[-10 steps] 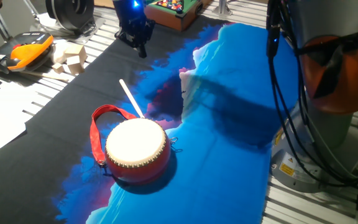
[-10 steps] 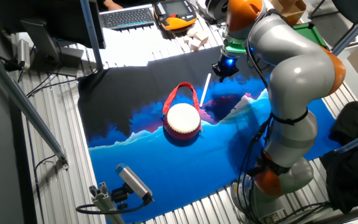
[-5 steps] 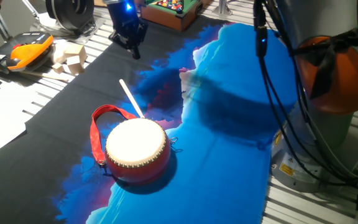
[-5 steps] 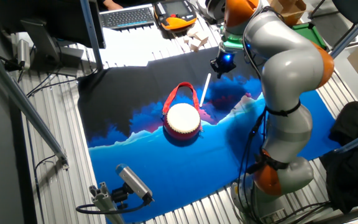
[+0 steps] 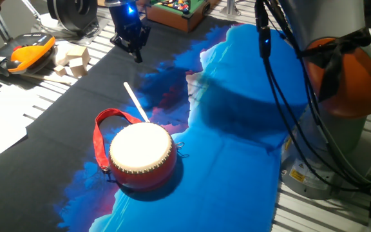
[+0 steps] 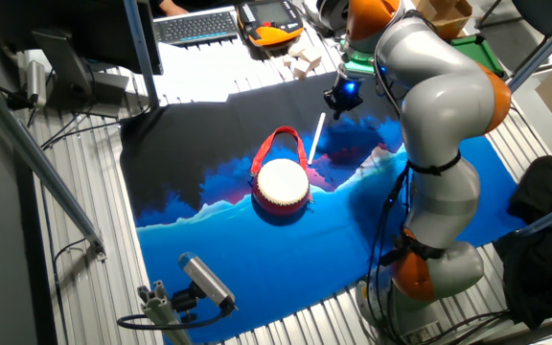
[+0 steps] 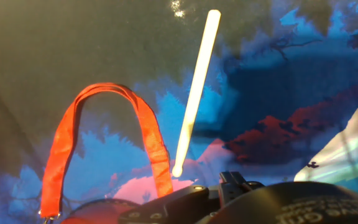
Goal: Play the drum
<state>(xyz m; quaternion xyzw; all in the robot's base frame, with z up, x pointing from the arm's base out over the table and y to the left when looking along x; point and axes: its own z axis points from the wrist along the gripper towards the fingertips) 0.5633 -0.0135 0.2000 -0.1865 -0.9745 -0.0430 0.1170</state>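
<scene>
Gripper hangs above the cloth, apart from everything, holding nothing. The jaws are closed.

Drum sits upright on the blue-black cloth, well apart from the gripper, toward 6 o'clock from it in the one fixed view. Red strap lies flat on the cloth beside the body.

Thin white stick lies on the cloth w/ one end just beside the drum's rim, other end pointing at approx 11 o'clock toward the gripper.

Risks, as I judge:
- Stick is thin and flat on soft cloth, so a pinch could slip off or bunch fabric.
- Nudging the stick's near end could roll it under the rim.
- Strap could snag fingers on a low approach.

Around: wood blocks, orange-black handset, small pool table toy, all at table edge, not in the way. Nothing blocks the stick.
</scene>
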